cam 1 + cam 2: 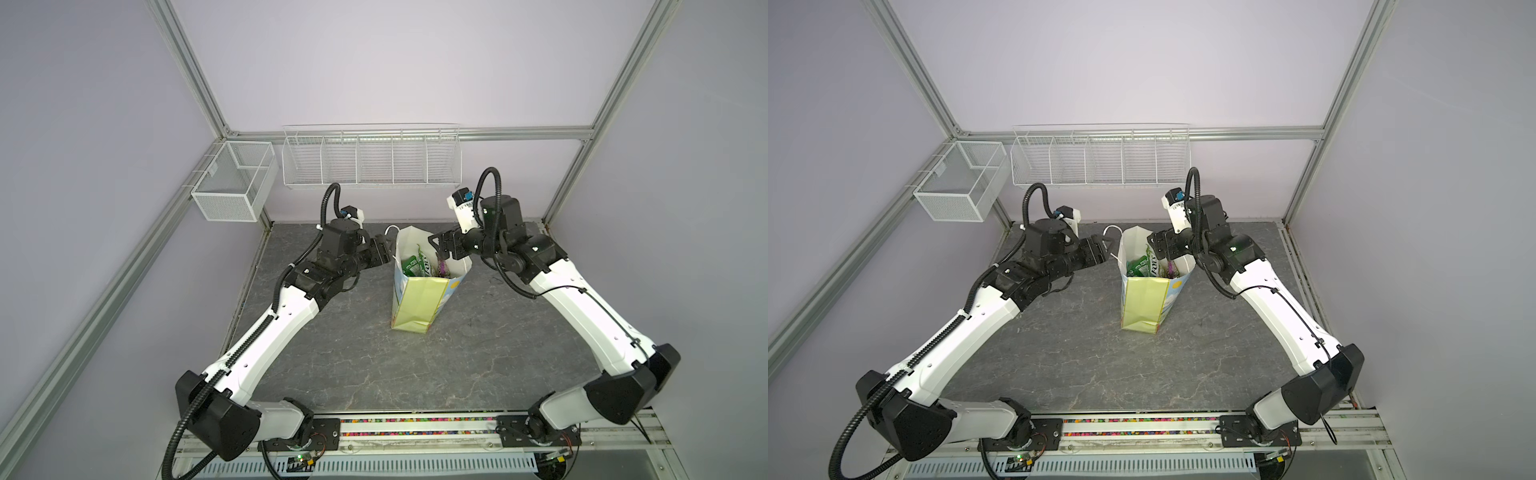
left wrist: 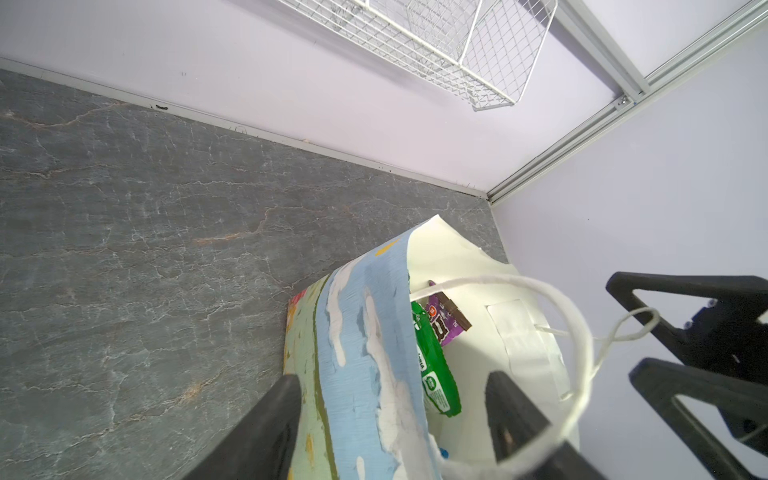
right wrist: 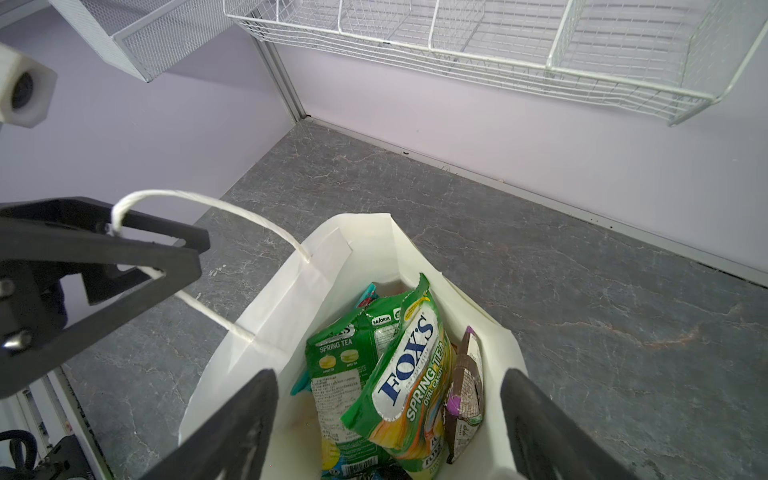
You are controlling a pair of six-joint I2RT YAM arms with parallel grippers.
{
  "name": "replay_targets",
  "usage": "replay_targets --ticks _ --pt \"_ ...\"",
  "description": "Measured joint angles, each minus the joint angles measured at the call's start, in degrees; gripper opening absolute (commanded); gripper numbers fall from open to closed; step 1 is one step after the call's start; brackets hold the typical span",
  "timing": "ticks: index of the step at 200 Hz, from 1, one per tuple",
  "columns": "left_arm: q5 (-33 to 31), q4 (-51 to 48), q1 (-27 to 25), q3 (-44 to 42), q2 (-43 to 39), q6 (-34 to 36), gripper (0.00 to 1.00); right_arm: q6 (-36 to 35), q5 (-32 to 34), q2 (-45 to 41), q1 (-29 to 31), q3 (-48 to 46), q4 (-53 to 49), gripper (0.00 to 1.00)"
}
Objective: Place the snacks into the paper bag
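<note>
Right gripper (image 3: 388, 374) is hanging over the paper bag (image 3: 286, 307), fingers spread wide, gripping nothing. Inside are leaning a Fox's packet (image 3: 411, 374), a green Spring Tea packet (image 3: 345, 361), a brown-purple packet (image 3: 467, 386), and a teal packet (image 3: 368, 291) poking up behind. The white cord handle (image 3: 208, 199) is looping over the left gripper (image 3: 198, 254). A wire basket (image 3: 457, 54) is hanging on the wall.

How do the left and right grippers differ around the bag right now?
Position: the left gripper is at the paper bag's left rim; the right gripper is over its open mouth. Wrist views: the left's fingers frame the bag's printed side; the right's frame the snacks. Both have open jaws, clamping nothing.
</note>
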Motion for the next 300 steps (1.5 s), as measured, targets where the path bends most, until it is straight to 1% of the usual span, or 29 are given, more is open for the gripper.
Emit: replay_targets --ticks 37,54,57,61,87,121,134,186,218,239,262,300 --pt "1.18 0.74 0.0 0.22 -0.74 -0.33 0.81 0.33 0.09 -1.33 0.0 -1.18 0.39 1.0" --pt "2.21 0.96 0.0 0.22 -0.74 -0.35 0.83 0.26 0.33 -1.81 0.0 -1.57 0.39 0.96" --pt "2.27 0.98 0.0 0.22 -0.74 -0.35 0.84 0.28 0.46 -1.88 0.0 -1.64 0.39 0.89" --pt "2.62 1.07 0.0 0.22 -0.74 -0.39 0.85 0.22 0.57 -1.97 0.0 -1.68 0.37 0.88" --pt "4.11 1.25 0.0 0.22 -0.74 -0.63 0.91 0.26 1.84 -2.75 0.0 -1.88 0.42 0.88" --pt "6.21 1.49 0.0 0.22 -0.92 -0.31 0.96 0.31 3.76 -3.74 0.0 -1.95 0.39 0.88" --pt "6.54 1.44 0.0 0.22 -1.33 -0.09 1.0 0.28 4.44 -4.13 0.0 -2.08 0.42 0.88" --pt "5.55 -0.15 0.0 0.85 -6.01 2.08 1.0 0.28 6.25 -7.43 -0.13 -3.02 0.44 0.88" --pt "2.56 -1.79 0.0 1.9 -9.22 4.09 1.0 0.24 8.02 -10.51 -0.42 -4.33 0.7 0.88" --pt "-0.72 -3.56 0.0 1.9 -11.67 5.75 1.0 -0.04 9.79 -13.46 -0.68 -7.02 1.27 0.88" --pt "-5.86 -4.07 0.0 0.72 -15.82 7.91 1.0 -0.63 12.98 -18.08 -1.05 -12.07 2.36 0.89" --pt "-16.5 -3.58 0.09 -5.84 -25.73 12.13 1.0 -1.81 19.63 -27.71 -1.62 -23.17 5.49 0.89"
